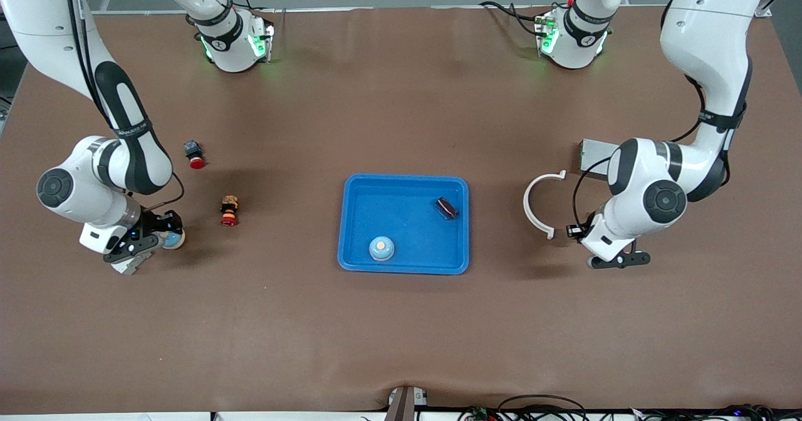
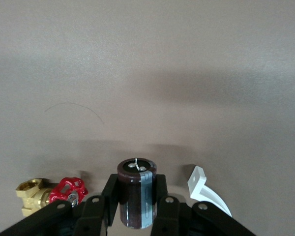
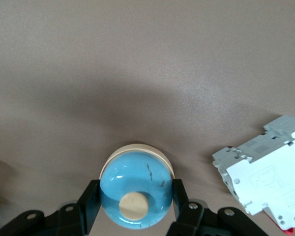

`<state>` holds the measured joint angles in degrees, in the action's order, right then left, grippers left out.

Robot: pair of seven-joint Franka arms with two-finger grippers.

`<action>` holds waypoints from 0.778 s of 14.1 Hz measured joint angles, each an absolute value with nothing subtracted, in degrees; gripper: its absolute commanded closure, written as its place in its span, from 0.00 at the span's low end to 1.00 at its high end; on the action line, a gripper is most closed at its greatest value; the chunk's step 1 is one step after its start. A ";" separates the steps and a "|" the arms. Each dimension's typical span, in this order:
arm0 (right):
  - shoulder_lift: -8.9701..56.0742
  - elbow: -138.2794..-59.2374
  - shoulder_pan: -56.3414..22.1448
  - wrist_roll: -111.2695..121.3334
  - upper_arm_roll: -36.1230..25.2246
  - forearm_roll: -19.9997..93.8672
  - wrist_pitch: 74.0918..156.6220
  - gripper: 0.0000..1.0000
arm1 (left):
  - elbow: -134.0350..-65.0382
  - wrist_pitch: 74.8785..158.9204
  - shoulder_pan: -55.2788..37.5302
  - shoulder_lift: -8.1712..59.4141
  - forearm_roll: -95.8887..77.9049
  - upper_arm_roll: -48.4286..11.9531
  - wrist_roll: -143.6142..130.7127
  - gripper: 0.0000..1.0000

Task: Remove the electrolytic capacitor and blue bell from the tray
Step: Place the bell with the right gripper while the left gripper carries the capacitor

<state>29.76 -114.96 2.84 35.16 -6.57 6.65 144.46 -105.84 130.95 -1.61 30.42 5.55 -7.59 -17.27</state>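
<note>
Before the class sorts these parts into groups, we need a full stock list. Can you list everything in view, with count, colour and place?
tray: 1, blue, middle of the table
tray bell: 1, blue, in the tray
held bell: 1, blue with a beige button, in the right gripper
tray capacitor: 1, dark, in the tray
held capacitor: 1, dark brown, in the left gripper
valve: 2, brass with a red handle, one toward the right arm's end, one beside the left gripper
push-button: 1, black with a red cap, farther from the camera than the valve by the right arm
arc piece: 1, white, between the tray and the left arm
box: 1, grey, beside the left arm
circuit breaker: 1, white, beside the held bell
left gripper: shut on a capacitor
right gripper: shut on a bell
</note>
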 measured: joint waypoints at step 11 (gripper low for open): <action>29.85 -112.32 2.22 35.06 -5.42 7.53 140.22 0.00 | -105.83 130.95 -2.98 32.79 5.56 -7.62 -18.95 0.97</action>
